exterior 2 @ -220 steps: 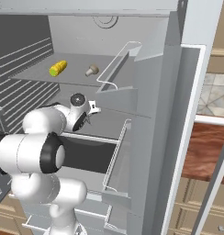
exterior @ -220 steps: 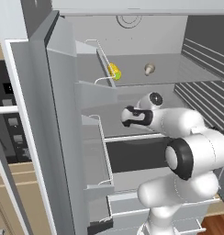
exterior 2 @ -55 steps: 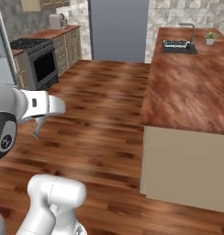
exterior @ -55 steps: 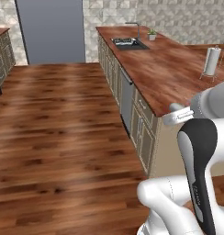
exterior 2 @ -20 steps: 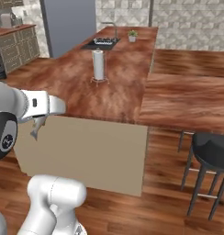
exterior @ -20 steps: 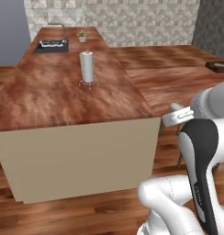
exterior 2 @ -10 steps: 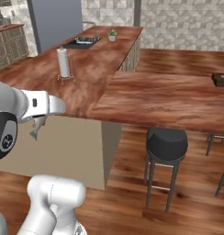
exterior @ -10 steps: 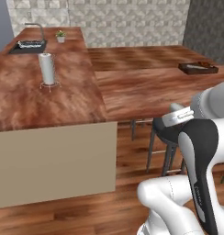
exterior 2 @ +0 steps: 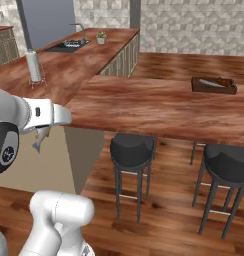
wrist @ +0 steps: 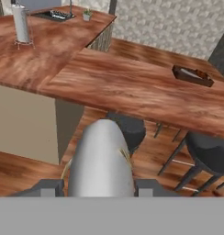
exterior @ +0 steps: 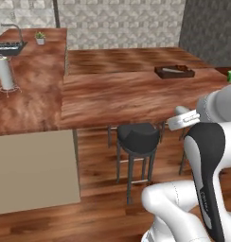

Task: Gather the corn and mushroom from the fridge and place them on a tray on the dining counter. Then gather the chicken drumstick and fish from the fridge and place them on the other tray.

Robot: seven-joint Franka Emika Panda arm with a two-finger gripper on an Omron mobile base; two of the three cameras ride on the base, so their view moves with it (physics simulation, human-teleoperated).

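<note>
End effector point(wrist: 100, 186) was clamped on the fish point(wrist: 101, 160), carried low, well short of the table point(exterior 2: 144, 107); tray point(exterior 2: 214, 85) sat far across it. Fish looked smooth, slippery, tapered, fairly stiff; a grip across the thick mid-body seemed safest.

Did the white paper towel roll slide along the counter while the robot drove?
No. The white paper towel roll still stands on the brown wooden counter just short of the black sink; the camera moved.
</note>
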